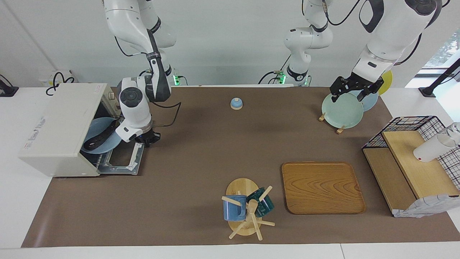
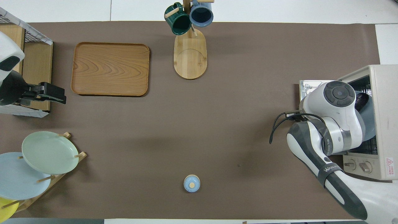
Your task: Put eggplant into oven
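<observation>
Lying on a blue plate inside the oven: eggplant; pincer states unclear.

In the overhead view, the right arm's wrist hides most of the eggplant, the blue plate beneath it, and the right gripper itself. In the facing view, the right gripper is mostly masked by its wrist, so its fingers cannot be read. The yellow plate is cut off by the overhead frame's corner.
</observation>
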You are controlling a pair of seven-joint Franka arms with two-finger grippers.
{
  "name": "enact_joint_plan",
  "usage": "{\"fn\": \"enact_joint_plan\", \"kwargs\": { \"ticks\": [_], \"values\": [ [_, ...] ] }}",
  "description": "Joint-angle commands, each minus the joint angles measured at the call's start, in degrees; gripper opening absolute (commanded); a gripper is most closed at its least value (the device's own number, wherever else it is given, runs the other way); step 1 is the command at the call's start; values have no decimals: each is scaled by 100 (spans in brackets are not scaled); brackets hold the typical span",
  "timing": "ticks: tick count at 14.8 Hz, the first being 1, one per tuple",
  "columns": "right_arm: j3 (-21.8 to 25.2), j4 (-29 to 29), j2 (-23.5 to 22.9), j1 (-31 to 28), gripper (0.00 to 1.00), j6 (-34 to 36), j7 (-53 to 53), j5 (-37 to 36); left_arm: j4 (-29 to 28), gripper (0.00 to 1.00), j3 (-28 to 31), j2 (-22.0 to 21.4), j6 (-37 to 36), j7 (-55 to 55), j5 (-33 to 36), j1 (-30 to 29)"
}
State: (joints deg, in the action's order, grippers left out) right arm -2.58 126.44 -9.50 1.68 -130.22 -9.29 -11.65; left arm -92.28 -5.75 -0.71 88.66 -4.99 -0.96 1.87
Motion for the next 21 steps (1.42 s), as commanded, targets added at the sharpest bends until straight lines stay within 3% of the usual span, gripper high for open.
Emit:
{"fn": "enact_joint_plan", "kwargs": {
  "ticks": [1, 5, 8, 14, 21],
  "values": [
    [-41, 3, 79, -98, 0, 102, 50, -118, -71, 100, 22, -105, -59, 24, 87, 7],
    [-41, -645, 115, -151, 0, 978, 505, -180, -71, 100, 22, -105, -59, 24, 87, 7],
    [-32, -1025, 307, -510, 0, 1490, 1164, -145, -71, 100, 22, -96, -59, 24, 87, 7],
    [-32, -1131, 739, -1055, 0, 1825, 1965, -83, -79, 100, 22, -105, -59, 24, 87, 7],
    [12, -1157, 1405, -1311, 0, 2342, 2265, -75, -71, 100, 22, -105, -59, 24, 87, 7]
  ]
}}
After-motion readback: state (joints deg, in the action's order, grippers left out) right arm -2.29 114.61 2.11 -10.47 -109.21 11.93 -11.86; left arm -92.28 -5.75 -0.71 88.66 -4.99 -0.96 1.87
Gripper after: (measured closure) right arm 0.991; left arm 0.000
